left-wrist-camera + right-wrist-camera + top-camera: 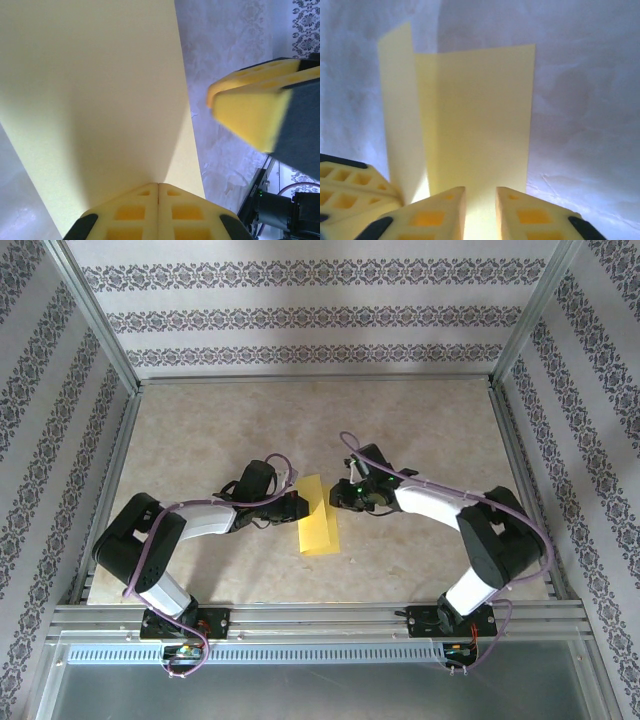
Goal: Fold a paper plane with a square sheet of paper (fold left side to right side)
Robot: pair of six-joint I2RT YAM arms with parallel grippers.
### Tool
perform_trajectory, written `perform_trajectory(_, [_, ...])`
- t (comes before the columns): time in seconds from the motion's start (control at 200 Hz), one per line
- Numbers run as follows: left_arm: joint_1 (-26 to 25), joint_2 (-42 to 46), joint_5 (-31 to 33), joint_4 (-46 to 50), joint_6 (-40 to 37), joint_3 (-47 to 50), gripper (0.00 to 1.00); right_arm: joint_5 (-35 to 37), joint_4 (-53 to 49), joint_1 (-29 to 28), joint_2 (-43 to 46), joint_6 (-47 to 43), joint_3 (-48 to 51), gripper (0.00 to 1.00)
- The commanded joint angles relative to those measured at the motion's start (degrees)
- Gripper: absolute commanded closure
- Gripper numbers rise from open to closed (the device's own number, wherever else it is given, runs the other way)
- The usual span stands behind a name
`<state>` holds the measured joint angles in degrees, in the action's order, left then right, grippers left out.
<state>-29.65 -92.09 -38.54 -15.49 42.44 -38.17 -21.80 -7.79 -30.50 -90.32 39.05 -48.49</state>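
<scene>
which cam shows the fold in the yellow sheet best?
Right wrist: the square sheet of paper faces it, one flap standing up beside the main panel, fold line plain. Top external shows it small, as a narrow strip. Left wrist sees one flat face, no fold.

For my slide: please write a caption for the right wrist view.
Right gripper open at the half-folded paper, one flap raised.

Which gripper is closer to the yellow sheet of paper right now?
Left. The left gripper is shut on the sheet, pinching it. The right gripper sits at the sheet's other side, jaws apart, with nothing in the gap between them.
</scene>
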Motion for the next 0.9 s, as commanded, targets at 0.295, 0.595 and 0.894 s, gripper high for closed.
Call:
perform_trajectory(0.295, [-1.5,-0.6,0.8,-0.8,-0.7,-1.6,0.99,-16.3,18.6,0.5,-1.7,5.5,5.7,0.38])
perform_trajectory(0.595, [-1.6,-0.3,1.1,-0.1,-1.1,-1.7,1.0,-15.9,20.2,-1.1,-7.1,5.9,3.9,0.58])
perform_trajectory(0.894, [-1.7,5.6,5.6,-1.4,0.9,0.5,0.79,-11.7,16.6,-1.1,-6.4,4.2,4.6,0.95])
